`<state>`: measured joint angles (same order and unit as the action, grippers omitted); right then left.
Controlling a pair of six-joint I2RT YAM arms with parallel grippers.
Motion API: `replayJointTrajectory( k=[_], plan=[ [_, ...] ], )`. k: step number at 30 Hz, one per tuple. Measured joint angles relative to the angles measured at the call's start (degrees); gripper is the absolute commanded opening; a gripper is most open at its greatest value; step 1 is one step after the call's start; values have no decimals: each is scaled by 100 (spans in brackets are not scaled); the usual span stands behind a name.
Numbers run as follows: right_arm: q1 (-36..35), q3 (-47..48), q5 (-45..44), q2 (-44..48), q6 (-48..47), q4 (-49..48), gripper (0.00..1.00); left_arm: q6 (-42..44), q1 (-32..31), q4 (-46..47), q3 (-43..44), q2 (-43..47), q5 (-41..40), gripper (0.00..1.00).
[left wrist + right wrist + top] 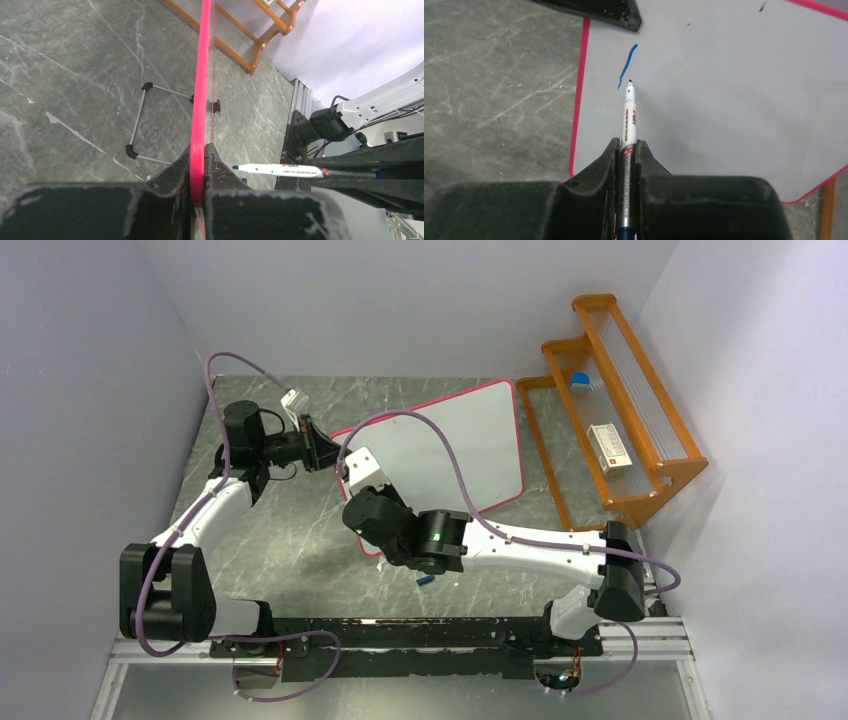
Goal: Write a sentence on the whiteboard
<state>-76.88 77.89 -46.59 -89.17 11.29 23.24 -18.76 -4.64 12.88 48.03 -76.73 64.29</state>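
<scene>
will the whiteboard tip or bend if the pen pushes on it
The whiteboard looks very thin edge-on, so probably light and slightly bendy. Its slim wire stand suggests it tips easily; the left hand clamped on its frame should steady it.

My left arm [215,505] reaches forward with the elbow bent and the wrist turned inward. The left gripper [204,150] is pinched tight on the whiteboard [202,75] frame. My right arm [540,540] stretches across to the left, and the right gripper [628,145] is clamped on the marker [628,115].

White whiteboard [470,440] with pink-red frame, one blue stroke [626,65]; grey veined table [300,550]; orange rack [655,487].
</scene>
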Motion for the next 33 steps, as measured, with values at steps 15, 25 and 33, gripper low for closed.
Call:
replayJointTrajectory(
  k=[15,25,33],
  plan=[
    [181,-28,-133,-7,-428,-706,0,-7,-2,9,0,0,2,5],
    [284,-22,37,-186,-496,-802,0,-9,-2,13,-2,0,4,5],
    [323,-22,107,-197,-514,-885,0,-9,-2,13,-2,0,4,5]
  ],
)
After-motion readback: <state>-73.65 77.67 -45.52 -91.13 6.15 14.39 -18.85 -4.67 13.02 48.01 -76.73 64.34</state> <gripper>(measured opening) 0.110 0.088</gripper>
